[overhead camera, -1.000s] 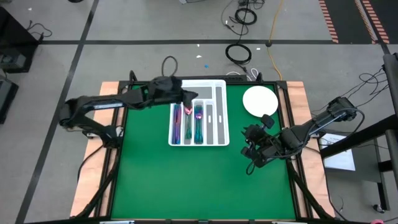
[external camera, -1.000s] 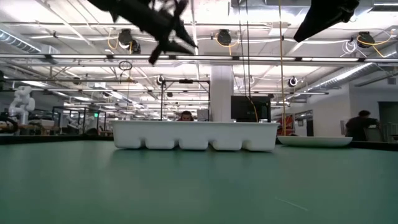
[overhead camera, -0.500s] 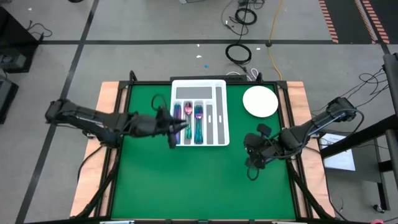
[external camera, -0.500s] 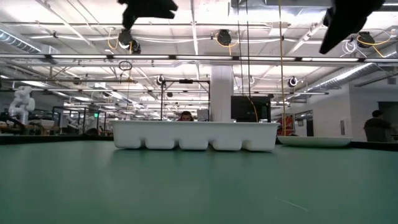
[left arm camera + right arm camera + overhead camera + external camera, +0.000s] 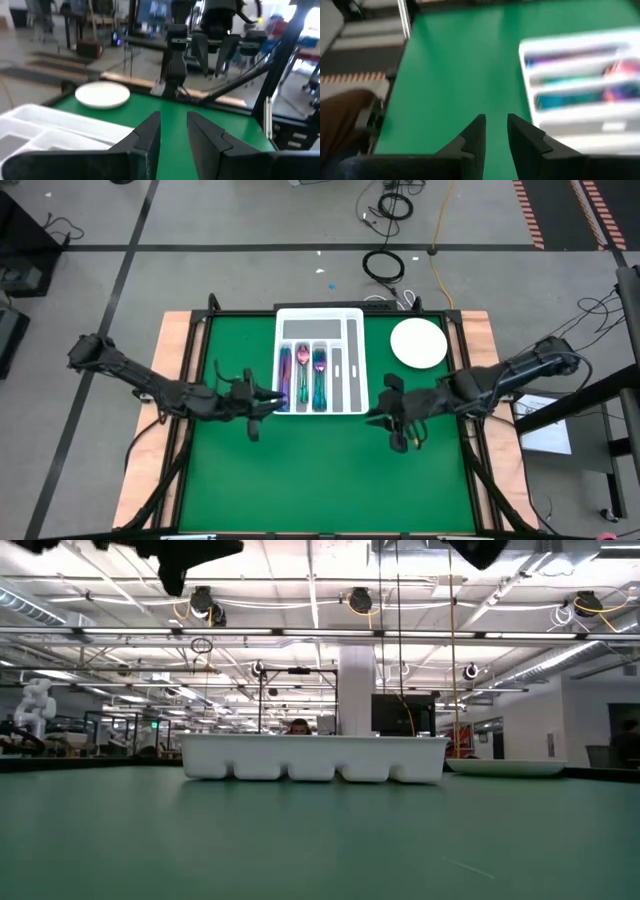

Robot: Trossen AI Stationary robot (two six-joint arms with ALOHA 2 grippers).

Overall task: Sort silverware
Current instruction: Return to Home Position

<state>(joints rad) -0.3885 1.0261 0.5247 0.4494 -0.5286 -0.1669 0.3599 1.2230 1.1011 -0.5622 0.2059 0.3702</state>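
Your left hand (image 5: 270, 399) and right hand (image 5: 378, 418), both released and empty, flank the cutlery tray (image 5: 364, 360); both are well above it.

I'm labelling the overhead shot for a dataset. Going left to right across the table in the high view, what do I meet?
left gripper → white compartmented tray, with the silverware in its left slots → right gripper → round white plate

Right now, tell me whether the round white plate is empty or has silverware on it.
Empty: the plate shows bare white from above; all visible silverware lies in the tray's compartments.
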